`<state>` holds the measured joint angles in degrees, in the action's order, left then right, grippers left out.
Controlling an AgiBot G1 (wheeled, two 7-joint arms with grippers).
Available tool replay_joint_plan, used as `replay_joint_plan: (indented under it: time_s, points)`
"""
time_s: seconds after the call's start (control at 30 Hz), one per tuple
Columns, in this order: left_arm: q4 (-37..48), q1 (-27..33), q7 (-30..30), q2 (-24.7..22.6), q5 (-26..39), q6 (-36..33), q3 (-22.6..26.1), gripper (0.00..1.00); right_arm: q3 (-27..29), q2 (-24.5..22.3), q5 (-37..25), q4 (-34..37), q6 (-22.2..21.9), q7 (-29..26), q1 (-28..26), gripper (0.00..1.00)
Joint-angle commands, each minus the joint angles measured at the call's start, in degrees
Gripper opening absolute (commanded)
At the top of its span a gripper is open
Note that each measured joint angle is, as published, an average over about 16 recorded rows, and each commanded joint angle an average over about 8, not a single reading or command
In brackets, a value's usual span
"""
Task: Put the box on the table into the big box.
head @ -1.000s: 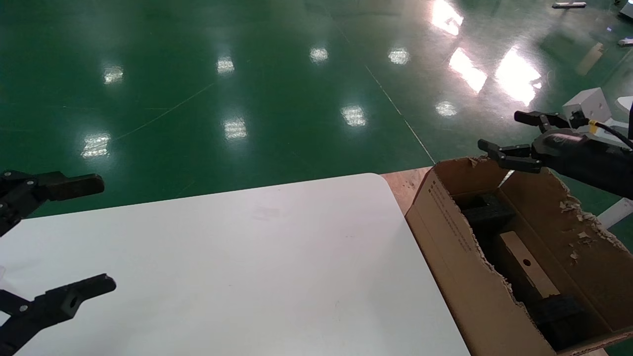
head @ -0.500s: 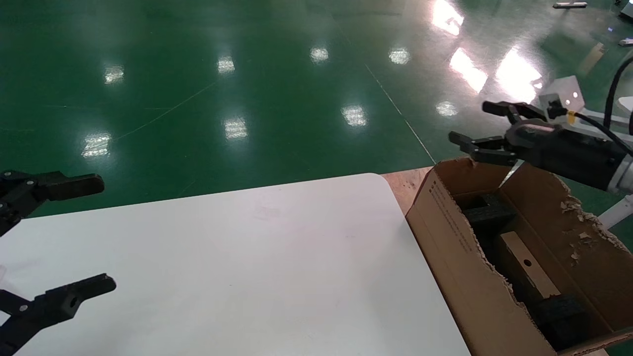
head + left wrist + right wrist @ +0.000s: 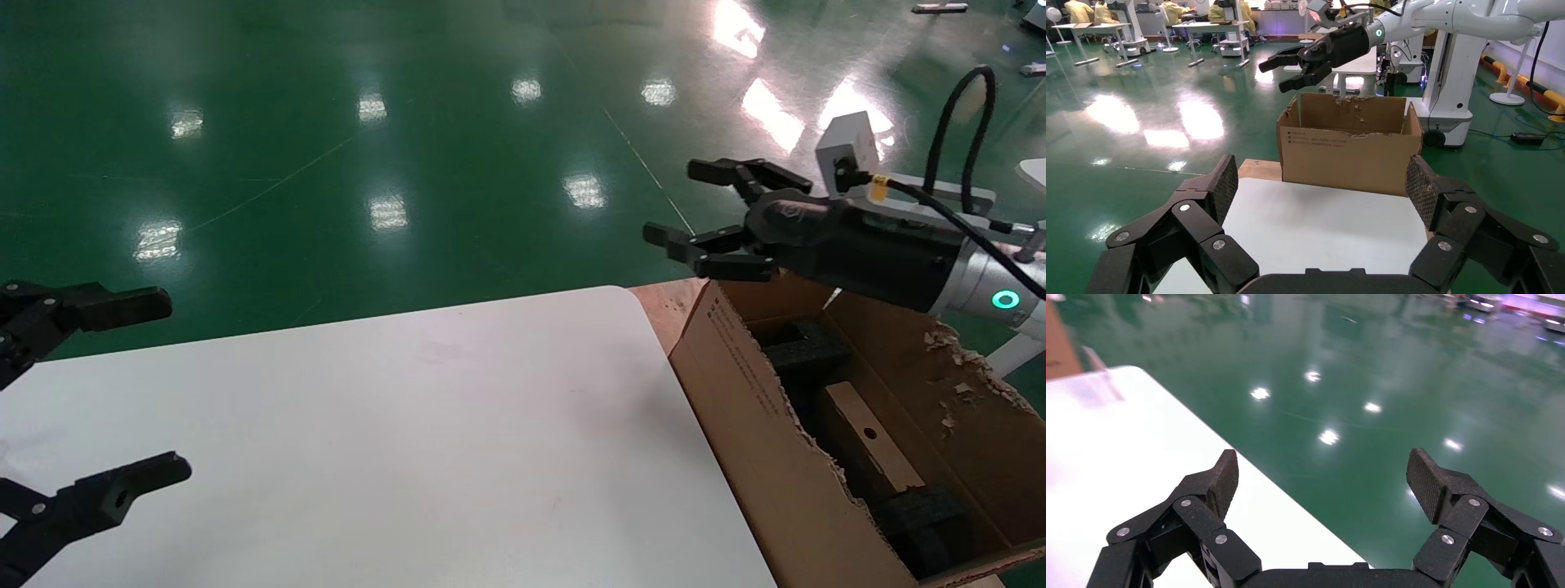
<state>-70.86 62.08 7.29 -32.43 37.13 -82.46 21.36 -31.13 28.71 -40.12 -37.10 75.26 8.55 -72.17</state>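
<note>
The large flat white table (image 3: 392,433) with rounded corners lies bare across the head view, nothing resting on its top. Just beyond its right edge stands the big box (image 3: 760,425), a large brown cardboard carton with ragged torn flaps, black foam pieces (image 3: 805,349) packed inside. The box (image 3: 870,437), a small brown brick-shaped carton with a round hole in its upper face, lies down inside the big box between the foam blocks, so the placing looks already done.

The right gripper (image 3: 719,208), black and spread wide with nothing between its fingers, hangs in the air above the table's far right corner and the carton's far rim. The left gripper (image 3: 122,392), likewise wide open and empty, is parked over the table's left edge.

Judged from this, what remains is a clean exit: the right arm should clear the torn flaps without brushing them, since a snag could tip or drag the carton off its spot, and it should keep high over the table corner.

Small dark printing runs in a few lines along the carton's side facing the table (image 3: 1318,138); it is too fine to read, and no brand can be made out.
</note>
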Motion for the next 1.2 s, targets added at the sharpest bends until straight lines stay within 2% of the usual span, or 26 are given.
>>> replay_joint_plan:
  time_s: [0.03,1.2]
  points:
    - [0.0,0.0,0.0,0.0,0.0,0.0,0.0,1.0,0.82,0.34,-0.1,-1.99,0.57,-1.05,0.58,1.0]
    - [0.0,0.0,0.0,0.0,-0.01,0.01,0.0,1.0,14.88,6.21,-1.7,-35.96,10.29,-19.0,10.45,1.0]
